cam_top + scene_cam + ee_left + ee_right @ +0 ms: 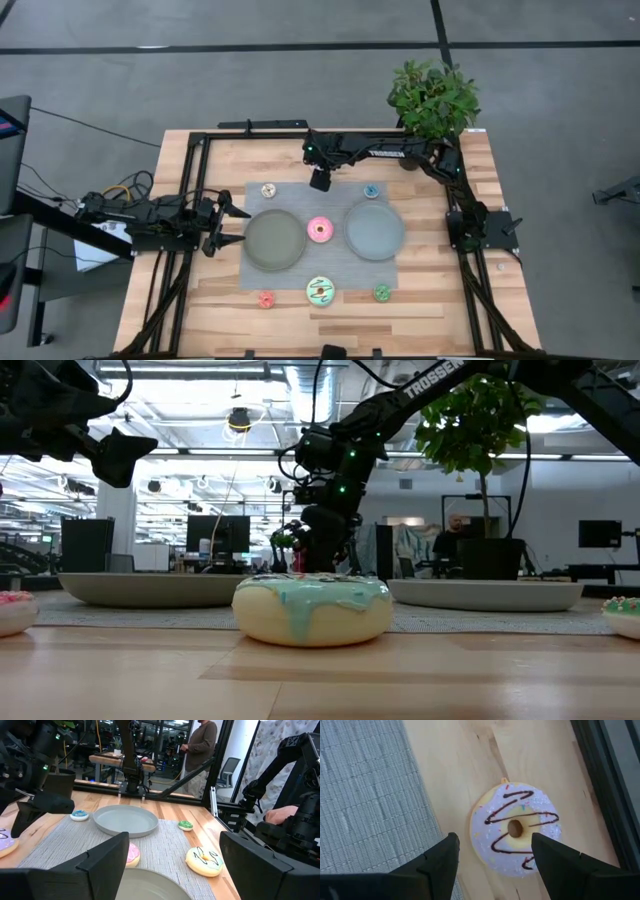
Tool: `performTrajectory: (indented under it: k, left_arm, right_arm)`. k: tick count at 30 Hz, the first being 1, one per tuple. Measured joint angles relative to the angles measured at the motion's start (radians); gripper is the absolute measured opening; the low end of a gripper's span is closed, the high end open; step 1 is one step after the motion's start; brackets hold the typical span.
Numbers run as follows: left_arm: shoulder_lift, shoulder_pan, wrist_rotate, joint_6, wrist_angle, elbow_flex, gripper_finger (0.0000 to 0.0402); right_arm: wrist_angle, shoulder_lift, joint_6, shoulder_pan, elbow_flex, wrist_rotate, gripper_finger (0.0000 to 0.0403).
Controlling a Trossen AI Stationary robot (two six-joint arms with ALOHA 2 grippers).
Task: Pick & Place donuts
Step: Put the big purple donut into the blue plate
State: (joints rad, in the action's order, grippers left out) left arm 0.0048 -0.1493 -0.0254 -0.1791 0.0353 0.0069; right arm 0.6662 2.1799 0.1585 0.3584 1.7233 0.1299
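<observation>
Jaws of the right gripper (492,851) are spread above the lilac donut (516,828) (bare wood near the table's far edge), poised for picking; the left gripper (228,226), open, is parked at the left edge

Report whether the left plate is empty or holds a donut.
Empty. The left plate shows only bare grey surface; the pink donut lies beside it on the mat.

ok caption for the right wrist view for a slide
Right gripper, jaws open, poised directly above the white-lilac donut lying on bare wood beside the grey mat.
</observation>
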Motion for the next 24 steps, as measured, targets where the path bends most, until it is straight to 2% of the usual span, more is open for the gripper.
performTrajectory:
  k: [24]
  left_arm:
    - [0.000, 0.000, 0.002, 0.000, 0.000, 0.000, 0.0304]
  right_arm:
    - [-0.012, 0.000, -0.027, 0.016, 0.000, 0.023, 0.0240]
